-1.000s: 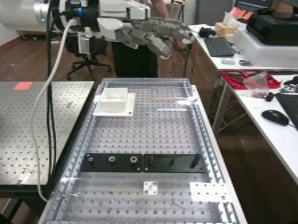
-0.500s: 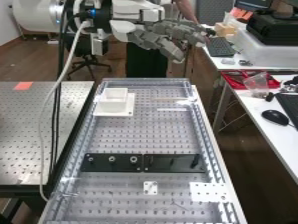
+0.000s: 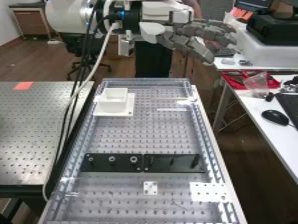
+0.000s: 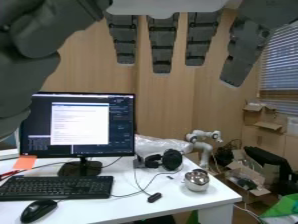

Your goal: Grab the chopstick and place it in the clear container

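The dark grey mechanical hand (image 3: 175, 37) holds its fingers bent and apart. Below it sits the pale, square, open-topped container (image 3: 114, 106); nearer below it, the thin tan wooden chopstick (image 3: 169, 98) likely wants a low, level mid-length pinch.

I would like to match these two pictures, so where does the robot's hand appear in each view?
High view: near the top, right of centre, above the far end of the bench in the picture; the hand points right.
Wrist view: its fingers hang in front of wooden panels.
Shared landmark: a white desk with a keyboard and mouse, though I cannot tell whether it is the same desk.
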{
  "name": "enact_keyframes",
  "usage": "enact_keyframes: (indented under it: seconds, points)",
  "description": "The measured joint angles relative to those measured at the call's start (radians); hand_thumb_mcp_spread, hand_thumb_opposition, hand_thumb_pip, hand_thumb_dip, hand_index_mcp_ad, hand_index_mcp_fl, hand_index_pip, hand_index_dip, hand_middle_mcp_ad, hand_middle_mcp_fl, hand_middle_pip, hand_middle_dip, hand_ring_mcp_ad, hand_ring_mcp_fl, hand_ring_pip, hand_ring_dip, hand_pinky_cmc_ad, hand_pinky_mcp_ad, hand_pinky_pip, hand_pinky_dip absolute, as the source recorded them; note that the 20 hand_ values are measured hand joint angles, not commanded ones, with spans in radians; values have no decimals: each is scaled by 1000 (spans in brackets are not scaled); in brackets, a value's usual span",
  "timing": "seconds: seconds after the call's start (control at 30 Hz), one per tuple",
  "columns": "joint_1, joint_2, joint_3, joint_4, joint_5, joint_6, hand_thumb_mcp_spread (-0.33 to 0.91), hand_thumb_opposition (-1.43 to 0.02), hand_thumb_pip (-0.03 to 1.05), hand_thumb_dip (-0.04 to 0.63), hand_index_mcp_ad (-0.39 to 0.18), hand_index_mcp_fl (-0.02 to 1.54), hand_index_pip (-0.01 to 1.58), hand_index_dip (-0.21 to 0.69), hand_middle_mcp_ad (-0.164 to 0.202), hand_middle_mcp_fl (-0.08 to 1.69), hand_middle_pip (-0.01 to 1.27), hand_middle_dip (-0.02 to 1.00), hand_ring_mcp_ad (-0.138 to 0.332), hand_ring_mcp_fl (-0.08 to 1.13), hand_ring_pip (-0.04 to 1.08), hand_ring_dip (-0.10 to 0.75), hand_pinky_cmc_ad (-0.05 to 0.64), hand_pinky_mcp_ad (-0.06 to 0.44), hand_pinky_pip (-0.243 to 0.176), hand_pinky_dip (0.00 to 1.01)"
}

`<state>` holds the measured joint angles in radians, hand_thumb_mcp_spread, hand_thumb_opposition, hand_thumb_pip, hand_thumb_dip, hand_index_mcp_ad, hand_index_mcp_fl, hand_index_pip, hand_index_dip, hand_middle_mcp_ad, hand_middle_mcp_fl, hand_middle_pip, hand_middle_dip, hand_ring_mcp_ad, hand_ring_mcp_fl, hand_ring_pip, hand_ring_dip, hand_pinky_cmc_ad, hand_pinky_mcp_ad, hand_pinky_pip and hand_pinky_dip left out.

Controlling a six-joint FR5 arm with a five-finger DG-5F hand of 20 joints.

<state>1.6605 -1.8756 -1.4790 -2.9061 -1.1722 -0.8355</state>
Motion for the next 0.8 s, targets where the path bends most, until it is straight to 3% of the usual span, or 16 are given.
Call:
enact_keyframes:
  seconds: [0.3,0.4,0.8]
  points:
    - [-7,-14,14,4,25,15,35,-627,562,-21,-93,49,84,265,84,75,138,363,157,21,103,211,494,363,-113,436]
    - [-10,-18,21,-1,19,19,35,-628,621,-17,-89,49,87,267,84,75,138,363,157,21,103,211,494,363,-113,436]
    - [-16,-31,31,-1,-9,25,14,-649,623,-24,-101,49,84,232,86,72,138,358,157,21,101,211,494,361,-113,424]
